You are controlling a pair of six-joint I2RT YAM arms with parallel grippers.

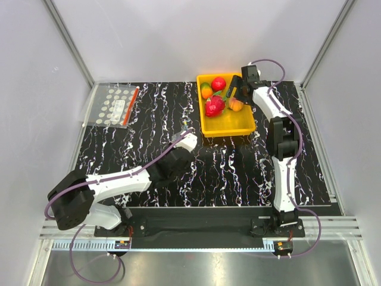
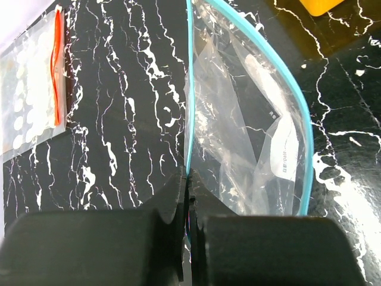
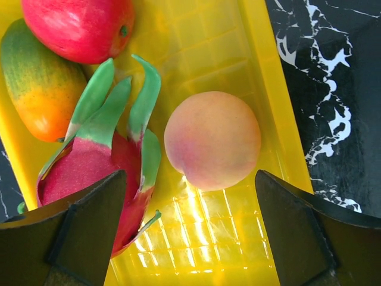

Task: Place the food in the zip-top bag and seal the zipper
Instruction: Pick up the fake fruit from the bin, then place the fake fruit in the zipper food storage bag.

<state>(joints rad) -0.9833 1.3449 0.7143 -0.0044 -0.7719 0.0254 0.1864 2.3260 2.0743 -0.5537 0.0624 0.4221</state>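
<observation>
The clear zip-top bag [image 2: 250, 125] is held up over the black marbled table, its mouth gaping. Its pale blue zipper [image 2: 280, 65] curves round the opening. My left gripper [image 2: 189, 182] is shut on the zipper's left edge; from above it [image 1: 187, 131] sits just left of the yellow tray [image 1: 245, 126]. The food is in the tray: a peach [image 3: 212, 140], a red apple [image 3: 80, 27], an orange-and-green fruit [image 3: 38, 83] and a pink dragon fruit [image 3: 95, 167]. My right gripper [image 3: 190, 179] hangs open over the tray, just short of the peach, touching nothing; the top view shows it [image 1: 233, 94] among the fruit.
A flat clear bag with white dots and a red strip [image 1: 114, 105] lies at the table's far left, also in the left wrist view [image 2: 30, 101]. The tray's right wall [image 3: 268, 89] runs close beside the peach. Grey enclosure walls surround the table.
</observation>
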